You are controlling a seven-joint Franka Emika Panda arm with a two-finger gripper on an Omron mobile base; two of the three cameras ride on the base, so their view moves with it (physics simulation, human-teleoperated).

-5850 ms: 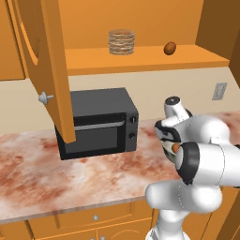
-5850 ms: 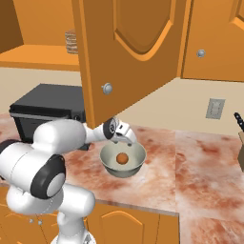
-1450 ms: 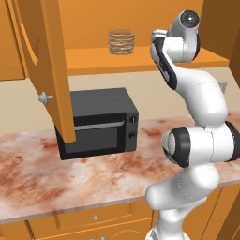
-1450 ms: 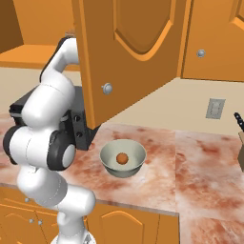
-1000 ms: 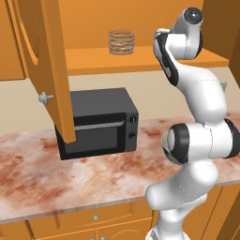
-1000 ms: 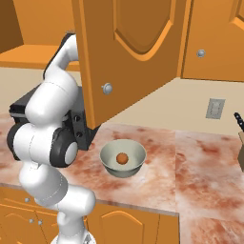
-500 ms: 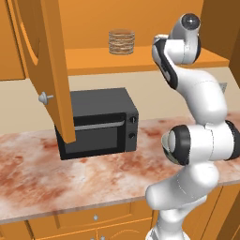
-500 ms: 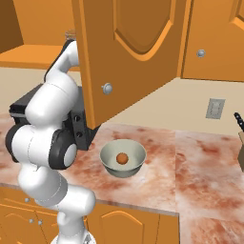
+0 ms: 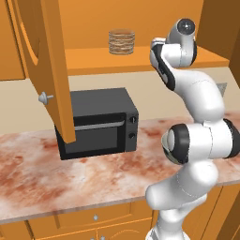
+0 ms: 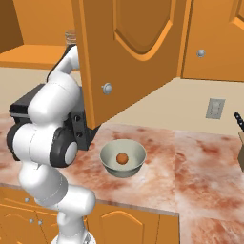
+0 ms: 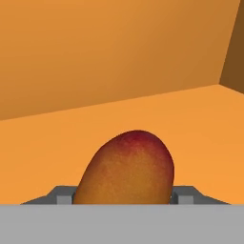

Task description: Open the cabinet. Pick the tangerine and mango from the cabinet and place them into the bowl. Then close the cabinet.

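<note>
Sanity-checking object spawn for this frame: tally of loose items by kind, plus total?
Fruit: 2, the mango between the fingers on the cabinet shelf, and the tangerine in the bowl.
Bowl: 1, the bowl on the counter.
Ribbed cylinder: 1, the ribbed cylinder on that shelf.
Total: 4

Cabinet [image 10: 128, 52] door hung open w/ round silver knob [image 10: 107, 88], swung out over the table [image 10: 200, 171]. White arm [image 10: 52, 124] reached up behind the door's left edge. Bowl [image 10: 123, 159] sat on the table just below the door, tangerine [image 10: 122, 158] inside. Wall outlet [image 10: 215, 108] at right, closed door w/ knob above it.
</note>
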